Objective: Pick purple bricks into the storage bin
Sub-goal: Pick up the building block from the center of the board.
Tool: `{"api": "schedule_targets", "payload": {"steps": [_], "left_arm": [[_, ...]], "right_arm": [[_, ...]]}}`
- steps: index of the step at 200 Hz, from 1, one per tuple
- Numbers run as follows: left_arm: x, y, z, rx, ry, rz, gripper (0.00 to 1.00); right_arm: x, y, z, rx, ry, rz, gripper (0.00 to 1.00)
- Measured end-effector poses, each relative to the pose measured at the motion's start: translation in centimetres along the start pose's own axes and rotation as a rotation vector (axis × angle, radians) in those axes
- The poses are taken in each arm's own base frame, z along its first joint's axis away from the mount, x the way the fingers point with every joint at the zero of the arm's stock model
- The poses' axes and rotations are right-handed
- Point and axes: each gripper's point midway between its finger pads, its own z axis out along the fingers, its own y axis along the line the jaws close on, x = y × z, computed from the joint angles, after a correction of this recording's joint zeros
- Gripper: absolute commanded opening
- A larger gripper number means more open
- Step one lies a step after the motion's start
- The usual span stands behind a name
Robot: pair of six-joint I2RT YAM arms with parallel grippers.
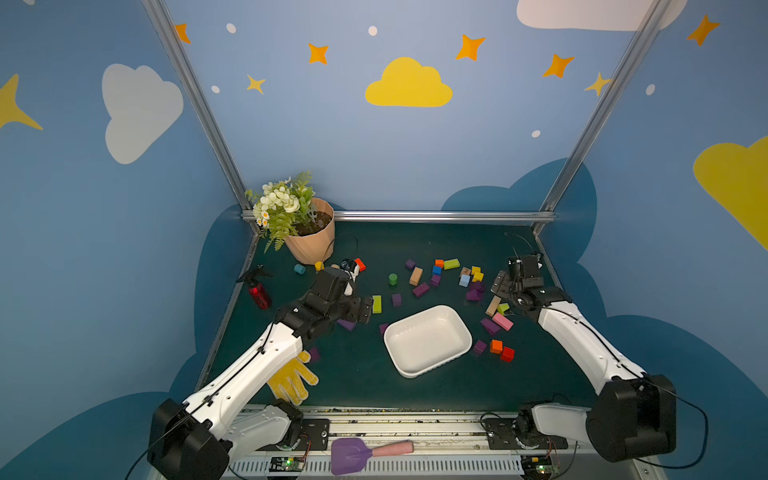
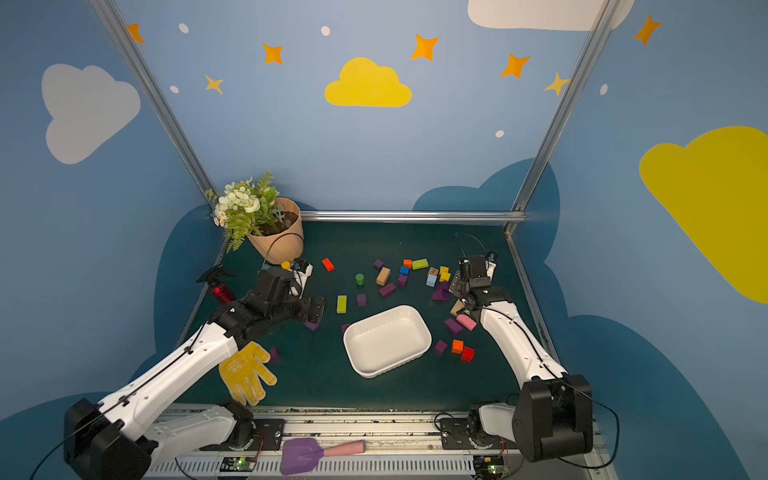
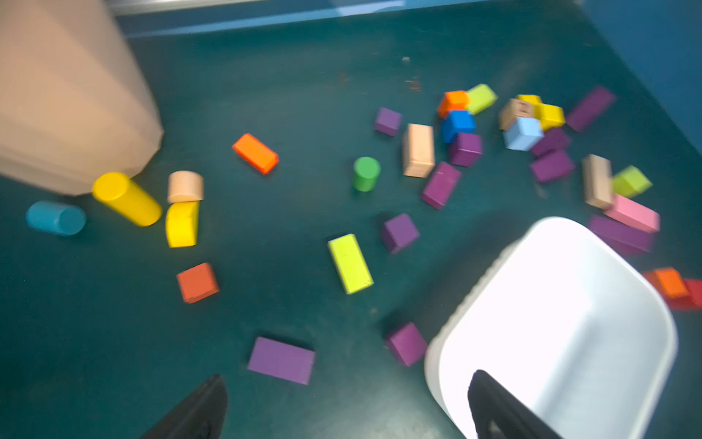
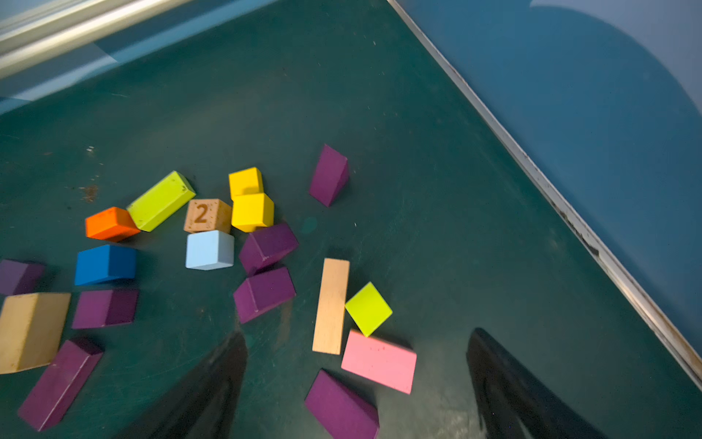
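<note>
The storage bin [image 1: 428, 345] is a white tray at the table's middle, with nothing in it; it also shows as the bin [image 3: 562, 323] in the left wrist view. Several purple bricks lie scattered around it, such as a brick [image 1: 420, 289] behind it and a brick [image 1: 490, 326] to its right. My left gripper [image 1: 365, 311] hovers open left of the bin, near a flat purple brick [image 3: 281, 360] and a purple cube [image 3: 406, 344] by the rim. My right gripper [image 4: 359, 336] is open above the right-hand cluster, over a purple brick [image 4: 342, 406].
A peach flowerpot [image 1: 309, 241] stands at the back left, with a red spray bottle [image 1: 259, 293] near it. A yellow glove [image 1: 293, 376] lies under the left arm. A pink block [image 4: 378, 361], a wooden bar [image 4: 330, 306] and other coloured blocks mix with the purple ones. A purple scoop [image 1: 353, 455] rests on the front rail.
</note>
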Motion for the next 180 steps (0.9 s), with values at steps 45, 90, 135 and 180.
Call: {"api": "schedule_targets", "payload": {"steps": [45, 90, 135, 180], "left_arm": [[0.5, -3.2, -1.5, 0.105, -0.032, 0.088, 1.0], [1.5, -5.0, -2.0, 0.181, -0.035, 0.139, 1.0], [2.1, -6.1, -2.1, 0.231, -0.039, 0.188, 1.0], [2.8, -7.0, -2.0, 0.279, -0.03, 0.218, 1.0]], "right_arm": [[0.1, 0.1, 1.2, 0.092, 0.097, 0.063, 0.91], [0.5, 0.6, 3.0, 0.172, 0.187, 0.126, 0.91], [0.9, 1.2, 5.1, 0.227, 0.25, 0.152, 0.92], [0.7, 2.3, 7.3, 0.236, 0.287, 0.168, 0.91]]}}
